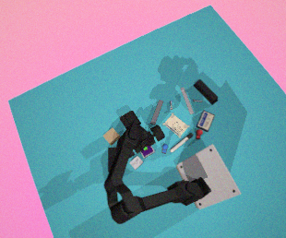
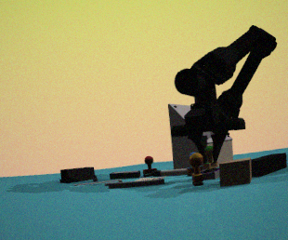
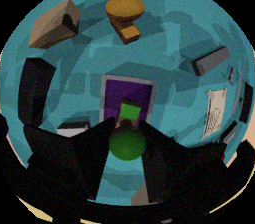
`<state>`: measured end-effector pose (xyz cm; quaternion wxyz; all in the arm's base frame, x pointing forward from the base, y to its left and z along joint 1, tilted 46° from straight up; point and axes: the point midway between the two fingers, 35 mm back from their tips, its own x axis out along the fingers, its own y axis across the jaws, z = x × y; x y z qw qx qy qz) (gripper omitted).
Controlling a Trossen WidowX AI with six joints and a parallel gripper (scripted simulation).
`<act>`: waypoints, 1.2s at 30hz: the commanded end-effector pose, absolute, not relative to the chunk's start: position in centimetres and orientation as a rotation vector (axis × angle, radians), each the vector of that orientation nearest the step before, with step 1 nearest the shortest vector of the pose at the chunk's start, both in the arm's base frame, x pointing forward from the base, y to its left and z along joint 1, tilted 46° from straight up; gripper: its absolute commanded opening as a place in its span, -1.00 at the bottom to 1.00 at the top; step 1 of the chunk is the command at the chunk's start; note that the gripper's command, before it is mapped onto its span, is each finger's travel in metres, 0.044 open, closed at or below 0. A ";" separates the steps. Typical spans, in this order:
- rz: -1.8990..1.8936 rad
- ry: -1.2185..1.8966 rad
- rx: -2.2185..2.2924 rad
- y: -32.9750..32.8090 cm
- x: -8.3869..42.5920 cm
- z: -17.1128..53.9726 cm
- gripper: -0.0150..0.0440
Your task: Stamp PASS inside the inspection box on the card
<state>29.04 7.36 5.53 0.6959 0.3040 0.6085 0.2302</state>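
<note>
One green-knobbed stamp is gripped in the claw, over the purple ink pad; contact cannot be confirmed. Risk: a tilted or light press would ink the face unevenly and spoil the print on the card; excess pressure could shove the pad across the table.

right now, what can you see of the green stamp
The green round-knobbed stamp looks smooth and dull, with a darker neck and a small block foot topped in bright green. The closed-in black jaws grip it. It stands roughly upright over the purple ink pad with a pale rim; whether its underside touches the pad, I can't tell.
</note>
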 end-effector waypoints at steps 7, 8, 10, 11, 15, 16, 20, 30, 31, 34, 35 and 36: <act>0.518 1.361 0.679 7.6 29.0 5.4 -0.49; 0.518 1.361 0.679 7.6 29.0 5.4 -0.49; 0.518 1.361 0.679 7.6 29.0 5.4 -0.49; 0.518 1.361 0.679 7.6 29.0 5.4 -0.49; 0.518 1.361 0.679 7.5 29.0 5.5 -0.49; 0.518 1.361 0.679 7.5 29.0 5.5 -0.49; 0.518 1.361 0.679 7.3 29.0 5.6 -0.49; 0.517 1.361 0.679 7.0 28.9 6.0 -0.49; 0.517 1.361 0.679 7.0 28.9 6.0 -0.49; 0.517 1.361 0.679 6.9 28.9 6.1 -0.49; 0.517 1.361 0.679 6.8 28.9 6.1 -0.49; 0.517 1.361 0.679 6.8 28.9 6.1 -0.49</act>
